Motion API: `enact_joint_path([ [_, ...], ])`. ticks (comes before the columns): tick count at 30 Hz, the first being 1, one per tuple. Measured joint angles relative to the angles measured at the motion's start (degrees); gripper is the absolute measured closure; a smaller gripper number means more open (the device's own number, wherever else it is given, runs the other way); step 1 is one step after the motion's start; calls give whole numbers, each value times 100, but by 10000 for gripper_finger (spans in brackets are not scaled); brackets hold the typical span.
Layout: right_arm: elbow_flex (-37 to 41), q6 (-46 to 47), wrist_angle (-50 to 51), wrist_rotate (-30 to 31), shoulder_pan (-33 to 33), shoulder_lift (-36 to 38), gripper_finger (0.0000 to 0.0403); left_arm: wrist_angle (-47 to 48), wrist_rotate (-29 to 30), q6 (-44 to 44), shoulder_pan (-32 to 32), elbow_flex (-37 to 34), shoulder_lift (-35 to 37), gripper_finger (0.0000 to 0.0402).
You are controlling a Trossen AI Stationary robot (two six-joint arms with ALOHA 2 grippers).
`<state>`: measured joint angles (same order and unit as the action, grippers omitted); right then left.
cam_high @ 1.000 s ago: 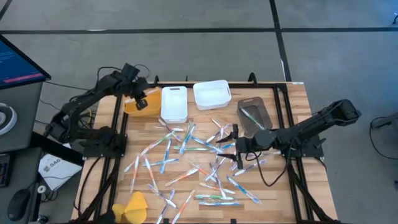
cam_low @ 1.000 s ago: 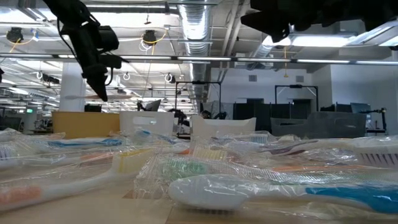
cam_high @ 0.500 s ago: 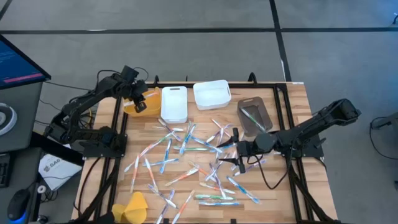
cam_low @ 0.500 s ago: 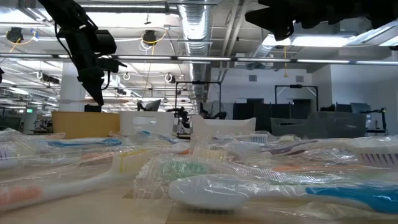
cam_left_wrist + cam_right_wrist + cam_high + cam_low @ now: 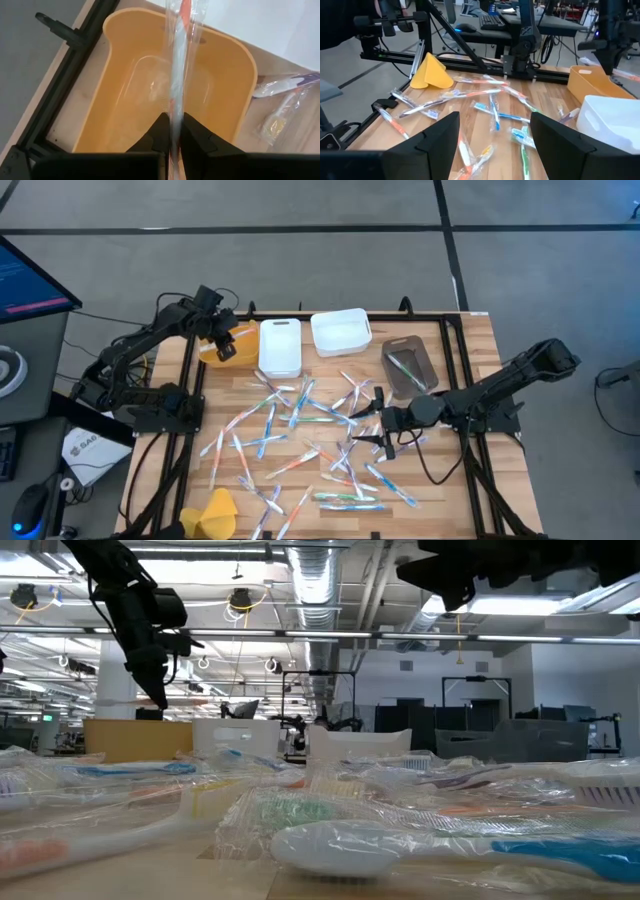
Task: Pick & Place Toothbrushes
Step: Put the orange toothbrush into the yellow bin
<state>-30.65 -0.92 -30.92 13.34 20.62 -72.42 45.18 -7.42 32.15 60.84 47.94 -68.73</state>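
Many wrapped toothbrushes (image 5: 310, 440) lie scattered over the middle of the wooden table. My left gripper (image 5: 224, 343) hangs over the orange bin (image 5: 212, 350) at the far left and is shut on one clear-wrapped toothbrush (image 5: 176, 75) with an orange and white handle. My right gripper (image 5: 374, 420) hovers open, nearly level, above the right part of the pile; nothing is between its fingers (image 5: 440, 145). In the low view the left gripper (image 5: 155, 690) is up at the left, clear of the table. My left gripper pinches the wrapped toothbrush (image 5: 174, 117) between its two fingers (image 5: 160, 132), partway along its length. The fingers slant down from above and the toothbrush lies nearly level across them, sticking out on both sides. It hangs over the orange bin's hollow (image 5: 150, 95); its far end leaves the picture.
Along the far edge, right of the orange bin, stand a white bin (image 5: 280, 346), a second white bin (image 5: 341, 332) and a brown bin (image 5: 408, 368) with a toothbrush in it. A yellow lump (image 5: 214, 510) sits at the near left corner. Black rails (image 5: 190, 410) frame the table.
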Motion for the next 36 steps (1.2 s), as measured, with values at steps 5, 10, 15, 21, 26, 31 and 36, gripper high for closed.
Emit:
enact_joint_path([
  [5, 0, 232, 64, 0, 6, 0, 163, 5, 43, -112, 0, 0, 0, 387],
  [10, 0, 251, 64, 0, 103, 0, 163, 27, 48, -156, -42, 0, 0, 387],
  [15, 0, 248, 62, 0, 152, 0, 163, 29, 46, -156, -48, 0, 0, 387],
  [21, 0, 225, 62, 0, 149, 0, 163, 5, 46, -156, -48, -46, 0, 387],
  [26, 0, 200, 59, 0, 149, 0, 163, -28, 23, -156, -55, -81, -48, 387],
  [31, 0, 185, 59, 0, 136, 0, 163, -16, 15, -220, -55, -81, -84, 387],
  [36, 0, 187, 57, 0, 136, 0, 163, -17, 24, -246, -55, -81, -374, 387],
])
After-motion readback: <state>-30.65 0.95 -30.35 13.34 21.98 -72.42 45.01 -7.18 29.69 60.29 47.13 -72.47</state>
